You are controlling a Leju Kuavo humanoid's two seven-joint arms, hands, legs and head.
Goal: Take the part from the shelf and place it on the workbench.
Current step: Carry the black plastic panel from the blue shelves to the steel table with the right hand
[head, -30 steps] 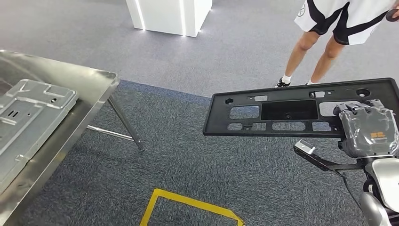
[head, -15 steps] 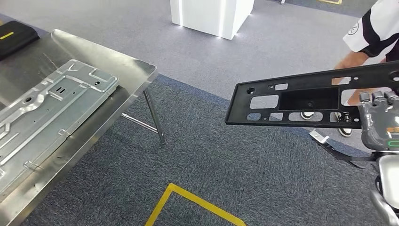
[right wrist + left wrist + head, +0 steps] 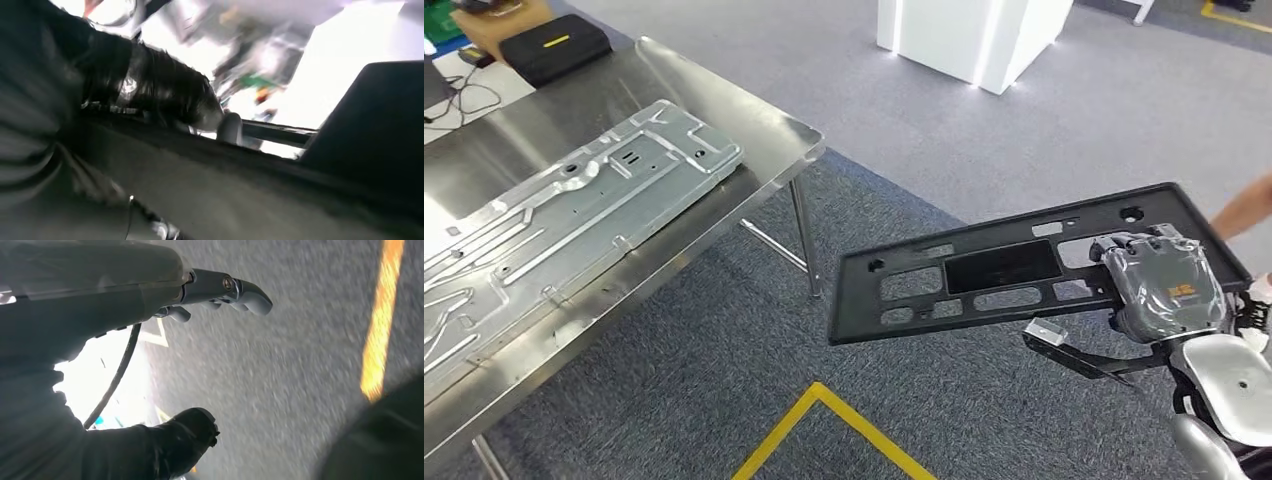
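My right hand (image 3: pixel 1166 285) grips the black part (image 3: pixel 984 270) by its right end, out over the carpet, right of the counter (image 3: pixel 769 120). I should keep it level while approaching. My left hand (image 3: pixel 220 295) hangs, holding nothing.

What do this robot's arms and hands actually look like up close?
The right hand has a grey back under a shiny clear cover, with an orange marking. Its arm is smooth silver, with a black bracket beside the wrist. The left hand shows pale grey fingers, a thick dark thumb and a thin black cable.
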